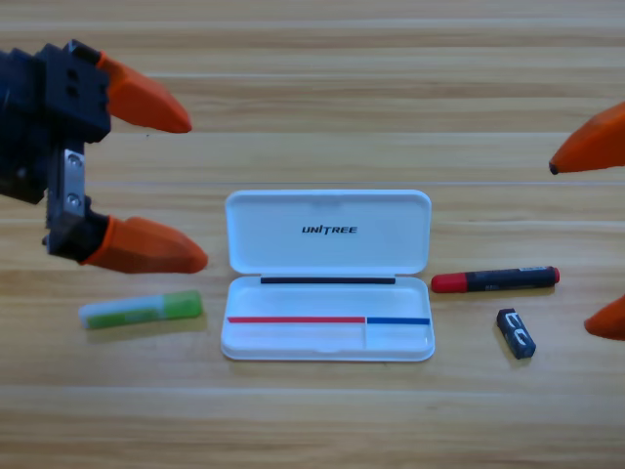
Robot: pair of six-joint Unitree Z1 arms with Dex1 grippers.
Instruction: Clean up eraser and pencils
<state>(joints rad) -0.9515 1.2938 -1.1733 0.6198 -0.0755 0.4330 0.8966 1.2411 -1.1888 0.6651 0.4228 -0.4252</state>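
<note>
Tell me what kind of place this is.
Probably a robot test bench set up like a desk: a wooden table, an open white case marked Unitree, with a red pencil, a green pencil and an eraser around it, and orange-jawed grippers left and right.

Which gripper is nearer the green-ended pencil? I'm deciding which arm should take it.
Left. The left gripper hangs open just above the green-ended pencil. The right gripper, open at the right edge, lies across the white case from it.
</note>
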